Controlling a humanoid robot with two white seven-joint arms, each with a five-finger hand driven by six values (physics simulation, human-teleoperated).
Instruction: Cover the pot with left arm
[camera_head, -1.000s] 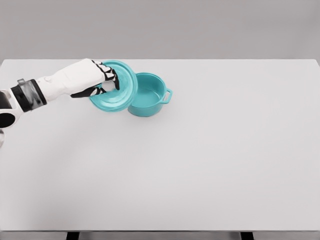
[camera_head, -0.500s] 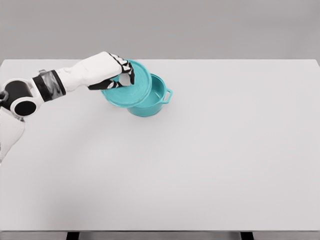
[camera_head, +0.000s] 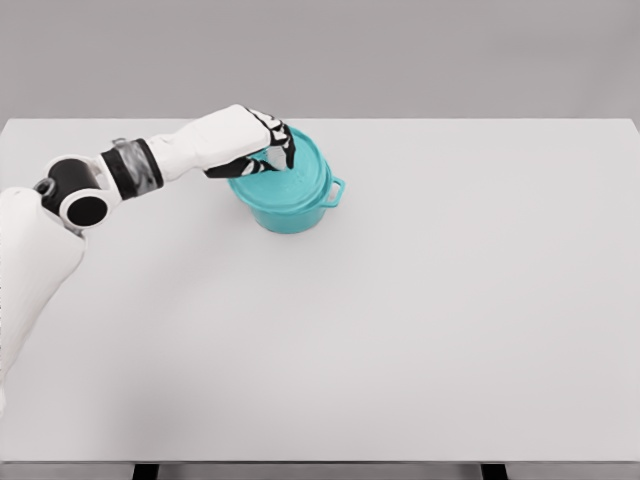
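On the white desk (camera_head: 420, 330), near the far left part, we see a teal pot (camera_head: 292, 212) standing upright. A teal lid (camera_head: 290, 178) sits over the pot's mouth, tilted a little, and it hides the inside of the pot. We see our left hand (camera_head: 255, 140) reaching in from the left, right above the lid. Its fingers (camera_head: 283, 147) curl down and grip the lid at its top. The hand is just over the pot's left side. One small pot handle (camera_head: 336, 191) sticks out on the right.
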